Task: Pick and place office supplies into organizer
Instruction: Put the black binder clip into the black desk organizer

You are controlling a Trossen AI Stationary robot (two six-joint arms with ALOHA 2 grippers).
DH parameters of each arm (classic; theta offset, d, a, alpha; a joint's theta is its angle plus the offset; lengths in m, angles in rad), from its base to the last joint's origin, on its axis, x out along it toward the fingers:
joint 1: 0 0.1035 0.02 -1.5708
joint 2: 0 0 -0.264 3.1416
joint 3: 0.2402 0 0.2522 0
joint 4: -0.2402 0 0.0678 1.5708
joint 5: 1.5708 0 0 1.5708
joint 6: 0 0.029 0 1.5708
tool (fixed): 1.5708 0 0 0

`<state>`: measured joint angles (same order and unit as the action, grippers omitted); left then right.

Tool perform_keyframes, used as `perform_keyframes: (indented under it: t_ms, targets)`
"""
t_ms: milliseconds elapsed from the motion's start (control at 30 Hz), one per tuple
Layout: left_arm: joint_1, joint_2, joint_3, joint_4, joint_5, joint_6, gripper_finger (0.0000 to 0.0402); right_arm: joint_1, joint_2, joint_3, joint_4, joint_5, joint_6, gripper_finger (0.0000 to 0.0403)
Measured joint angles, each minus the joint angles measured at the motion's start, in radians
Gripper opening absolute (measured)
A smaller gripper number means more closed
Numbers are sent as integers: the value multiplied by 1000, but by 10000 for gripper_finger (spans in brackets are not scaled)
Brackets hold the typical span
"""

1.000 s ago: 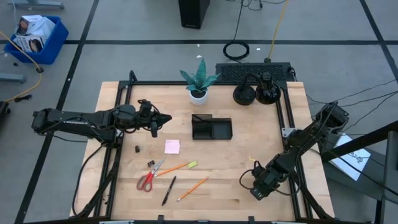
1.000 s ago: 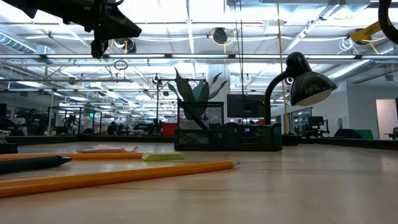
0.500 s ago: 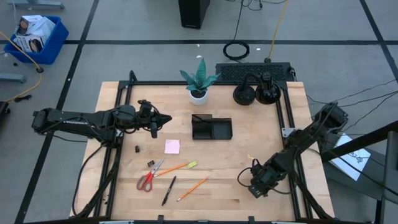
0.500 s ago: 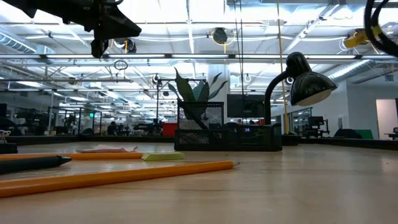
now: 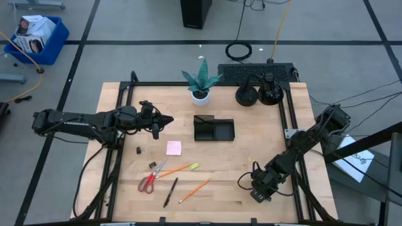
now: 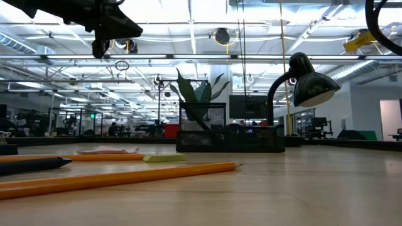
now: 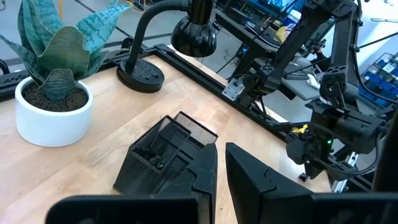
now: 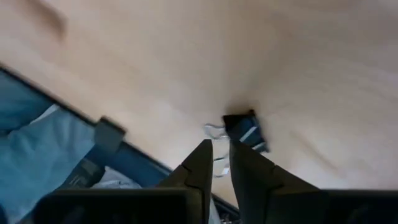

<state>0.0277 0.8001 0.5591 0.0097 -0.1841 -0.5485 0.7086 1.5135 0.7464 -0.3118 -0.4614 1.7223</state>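
Right gripper [image 8: 216,163], fingers nearly together, sits by a binder clip [image 8: 247,130]; plant [image 5: 201,81] behind organizer [image 5: 213,129].

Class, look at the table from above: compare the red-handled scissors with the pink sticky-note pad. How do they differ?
The scissors are long and thin with red handles and lie at a slant; the sticky-note pad is a small pink square lying flat and square to the table. The scissors sit nearer the front edge; the pad sits nearer the organizer. Both rest on the wooden table, outside the organizer.
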Motion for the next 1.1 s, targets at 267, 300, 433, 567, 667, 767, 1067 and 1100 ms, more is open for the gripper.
perform_keyframes:
  t_ms: [267, 300, 433, 567, 667, 767, 1067, 1100]
  targets:
    - [0, 0, 0, 0, 0, 1, 37, 0, 0, 0, 32, 13, -57, 94]
    - [0, 0, 0, 0, 0, 1, 37, 1, 0, 0, 45, 13, -62, 105]
    - [0, 0, 0, -1, 0, -3, 37, 15, -1, 0, 62, 13, -44, 143]
    - [0, 0, 0, -7, 0, -4, 37, 50, -1, 0, 44, 10, -12, 154]
    - [0, 0, 0, -7, 0, -2, 37, 65, -1, 0, 32, 11, -7, 148]
    - [0, 0, 0, -7, 0, 0, 37, 66, -1, 0, 28, 11, -4, 140]
    - [0, 0, 0, -7, -9, 13, 37, 71, -1, 0, 25, -94, -21, 135]
    - [0, 0, 0, -7, -10, 13, 37, 71, -1, 0, 18, -94, -26, 135]
